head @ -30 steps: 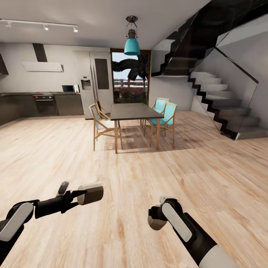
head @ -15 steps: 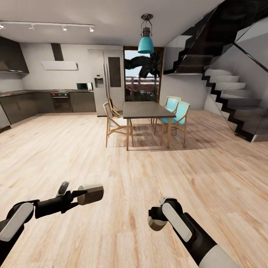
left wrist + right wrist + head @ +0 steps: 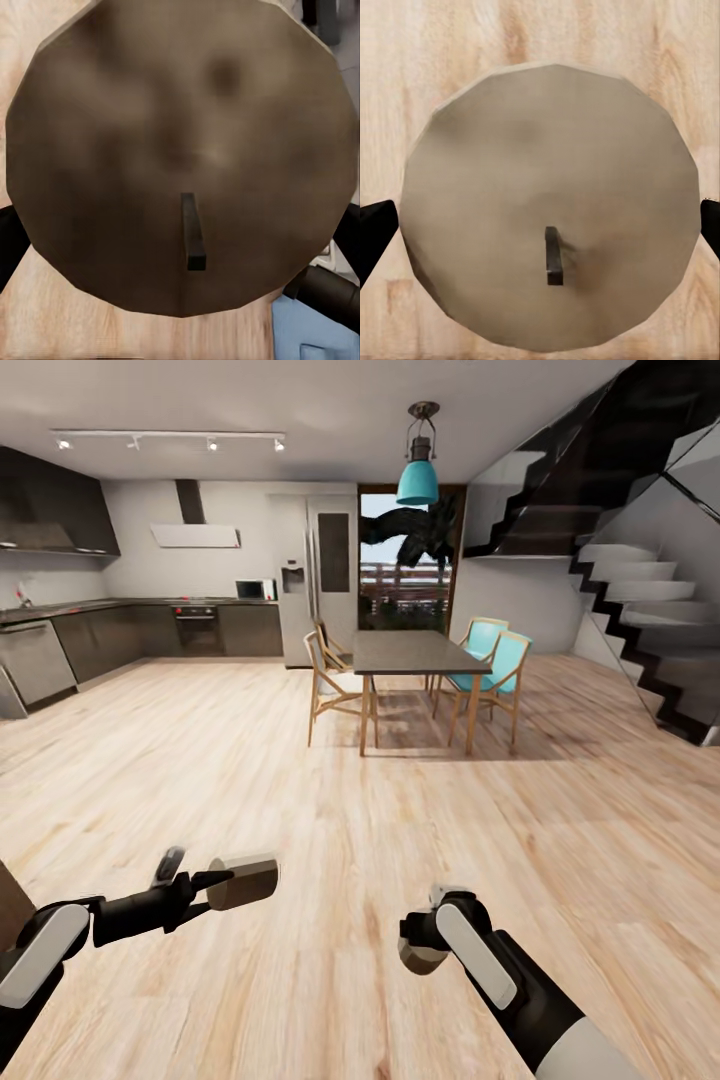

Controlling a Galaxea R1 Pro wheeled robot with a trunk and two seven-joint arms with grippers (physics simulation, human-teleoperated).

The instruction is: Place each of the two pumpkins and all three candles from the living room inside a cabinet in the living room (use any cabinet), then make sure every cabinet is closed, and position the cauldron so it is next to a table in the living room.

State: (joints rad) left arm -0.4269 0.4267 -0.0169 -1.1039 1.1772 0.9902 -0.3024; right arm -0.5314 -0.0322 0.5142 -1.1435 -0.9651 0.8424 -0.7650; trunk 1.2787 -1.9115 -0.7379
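the head view looks forward and slightly down from standing height across the wooden floor [image 3: 330, 800] toward the dining table [image 3: 418, 652], which stands far off. each wrist view looks straight along its gripper, very close on a candle [image 3: 180, 157] end with its wick, far nearer than the dining table. all views share the floor planks.

Pale wood plank floor [image 3: 200, 780] runs across the open room. On it stand a dark dining table [image 3: 418, 653], two wooden chairs [image 3: 335, 685] beside it, and two teal chairs [image 3: 497, 670] opposite.
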